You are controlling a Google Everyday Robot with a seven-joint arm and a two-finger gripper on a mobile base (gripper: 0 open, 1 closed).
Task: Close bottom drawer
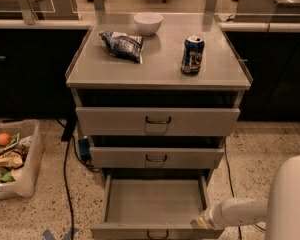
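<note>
The bottom drawer stands pulled well out, tray bare, with the gripper at its front's right corner (released or clenched, I cannot tell). The push should land nearer the central handle, square to the front, so the tray does not skew. Neither bag nor can shows readable lettering.
</note>
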